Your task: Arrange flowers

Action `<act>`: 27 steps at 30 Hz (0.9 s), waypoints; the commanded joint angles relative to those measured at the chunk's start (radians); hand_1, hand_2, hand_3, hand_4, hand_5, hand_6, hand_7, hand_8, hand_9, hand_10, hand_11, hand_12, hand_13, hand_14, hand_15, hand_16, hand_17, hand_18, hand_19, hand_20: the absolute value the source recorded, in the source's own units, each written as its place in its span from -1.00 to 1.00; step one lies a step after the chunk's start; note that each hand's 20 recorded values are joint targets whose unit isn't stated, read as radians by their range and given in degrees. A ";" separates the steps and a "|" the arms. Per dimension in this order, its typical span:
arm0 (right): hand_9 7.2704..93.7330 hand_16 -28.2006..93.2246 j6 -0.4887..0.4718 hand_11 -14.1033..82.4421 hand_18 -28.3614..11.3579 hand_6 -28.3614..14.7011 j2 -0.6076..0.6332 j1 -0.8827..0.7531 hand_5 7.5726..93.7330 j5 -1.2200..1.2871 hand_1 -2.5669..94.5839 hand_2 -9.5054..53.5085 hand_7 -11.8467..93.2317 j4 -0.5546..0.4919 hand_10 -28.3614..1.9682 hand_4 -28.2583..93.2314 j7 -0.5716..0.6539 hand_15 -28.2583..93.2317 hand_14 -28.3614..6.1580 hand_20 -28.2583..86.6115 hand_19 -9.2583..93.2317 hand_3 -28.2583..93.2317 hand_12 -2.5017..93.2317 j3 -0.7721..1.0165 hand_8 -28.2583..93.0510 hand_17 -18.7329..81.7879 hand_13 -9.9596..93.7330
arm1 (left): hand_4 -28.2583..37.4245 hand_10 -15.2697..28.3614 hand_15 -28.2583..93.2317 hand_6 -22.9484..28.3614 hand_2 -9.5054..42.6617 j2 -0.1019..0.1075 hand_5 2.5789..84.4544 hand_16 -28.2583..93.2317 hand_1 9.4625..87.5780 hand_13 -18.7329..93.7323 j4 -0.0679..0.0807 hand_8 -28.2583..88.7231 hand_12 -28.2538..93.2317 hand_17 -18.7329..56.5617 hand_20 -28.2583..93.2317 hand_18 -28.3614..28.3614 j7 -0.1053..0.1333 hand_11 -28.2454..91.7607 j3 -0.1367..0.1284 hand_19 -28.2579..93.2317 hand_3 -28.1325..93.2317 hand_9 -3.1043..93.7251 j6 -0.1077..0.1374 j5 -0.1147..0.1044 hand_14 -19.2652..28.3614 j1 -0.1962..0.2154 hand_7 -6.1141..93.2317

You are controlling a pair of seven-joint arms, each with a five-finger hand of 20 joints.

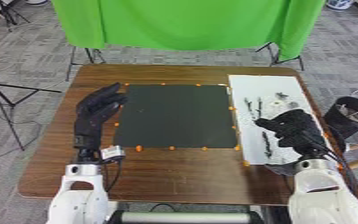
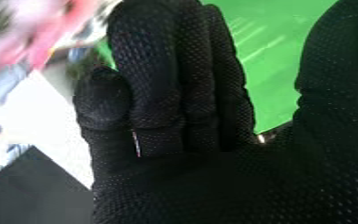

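Note:
My right hand (image 1: 291, 131) is over the white board (image 1: 253, 82) on the table's right side, fingers mostly curled and holding nothing visible. In the right wrist view the same hand (image 2: 175, 185) has curled fingers. Thin dark flower stems (image 1: 260, 107) lie on the board beyond the hand, and another dark stem (image 1: 267, 144) lies nearer the robot, just left of it. Small pale and grey flower pieces (image 1: 282, 95) sit farther back on the board. Over the table's left side, my left hand (image 1: 94, 111) has relaxed fingers and is empty.
A black mat (image 1: 175, 115) with orange markers around it covers the table's middle, between the hands. A dark bin (image 1: 350, 114) stands beside the right edge. Green cloth (image 1: 189, 25) hangs behind the brown table (image 1: 193, 172). Blurred pink and white shapes (image 2: 47, 32) appear in the right wrist view.

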 commanded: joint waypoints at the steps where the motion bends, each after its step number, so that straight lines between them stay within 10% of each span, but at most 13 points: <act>1: 0.65 -0.07 -0.020 0.04 -0.45 0.17 -0.008 -0.010 0.47 -0.181 -0.26 -1.00 -0.35 0.056 -0.01 -0.97 0.086 0.32 0.19 0.37 0.89 0.55 -0.30 -0.009 -0.62 0.38 0.78 | -0.54 0.24 -0.07 -0.11 -1.00 0.014 0.21 -0.53 -0.18 0.17 -0.011 -0.69 -0.31 -0.07 -0.05 0.51 -0.023 -0.12 -0.009 -0.06 0.47 0.17 -0.009 -0.005 0.45 0.036 -0.47; 17: 0.75 -0.06 -0.028 -0.02 -0.36 0.15 -0.028 0.014 0.53 -0.190 -0.22 -1.00 -0.38 0.168 -0.01 -0.92 0.130 0.28 0.29 0.27 0.96 0.53 -0.34 -0.097 -0.63 0.49 0.88 | -0.55 0.24 -0.07 -0.11 -1.00 0.024 0.20 -0.53 -0.18 0.17 -0.010 -0.69 -0.32 -0.07 -0.05 0.50 -0.036 -0.12 0.001 -0.06 0.48 0.16 -0.030 0.002 0.45 0.035 -0.47; 27: 0.76 -0.04 -0.267 -0.07 -0.22 0.12 -0.029 0.038 0.53 -0.139 -0.13 -1.00 -0.42 0.132 -0.03 -0.84 0.210 0.23 0.35 0.21 0.94 0.58 -0.36 -0.114 -0.63 0.55 0.91 | -0.55 0.24 -0.07 -0.10 -1.00 0.033 0.20 -0.53 -0.18 0.16 -0.009 -0.69 -0.32 -0.08 -0.05 0.50 -0.041 -0.12 0.004 -0.06 0.47 0.16 -0.040 0.006 0.45 0.028 -0.47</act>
